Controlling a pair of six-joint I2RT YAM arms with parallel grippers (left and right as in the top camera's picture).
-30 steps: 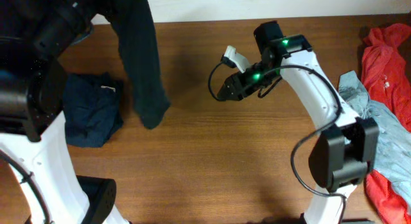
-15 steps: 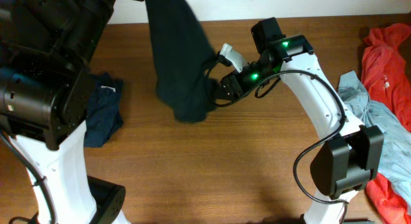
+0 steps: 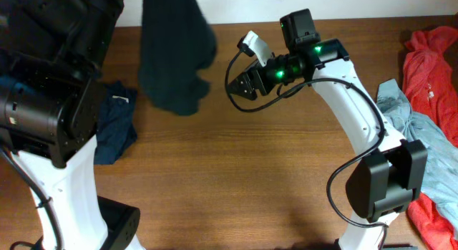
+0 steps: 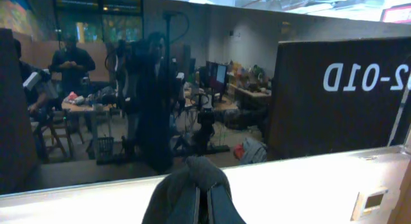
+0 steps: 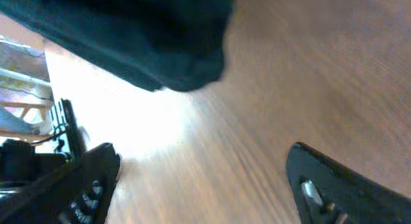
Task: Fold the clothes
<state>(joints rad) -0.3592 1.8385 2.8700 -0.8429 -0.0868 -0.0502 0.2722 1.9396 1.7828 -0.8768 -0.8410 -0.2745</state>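
- Nearest the arm bases, along the right edge of the table point(image 3: 229, 185), the red-orange garment point(image 3: 428, 67) is lying crumpled, reaching from the near corner towards the far side.
- The pale grey-blue garment point(image 3: 418, 142) is lying across the middle of it, touching it.
- On the left, the dark navy garment point(image 3: 114, 132) is sitting bunched on the wood just beside the left arm point(image 3: 50, 114), with its white label point(image 3: 120, 99) showing at the far edge.
- Further in, the right gripper point(image 5: 202, 156) is hovering over bare wood with its jaws standing wide apart and nothing between them. It is pointing towards the hanging shirt, near it but not touching.
- The black-navy shirt point(image 3: 172, 64) is hanging in the air over the far left part of the table. Its bunched lower end is dangling above the wood, though I cannot tell whether it is brushing the surface. Its upper end is running out of the overhead view beside the left arm.
- The left gripper point(image 4: 204, 182) is raised and facing outward, its fingers pressed tightly together and pinching a dark fold of the shirt.
- Beyond it, a dark panel point(image 4: 347, 102) with mirrored white lettering is standing at the right.
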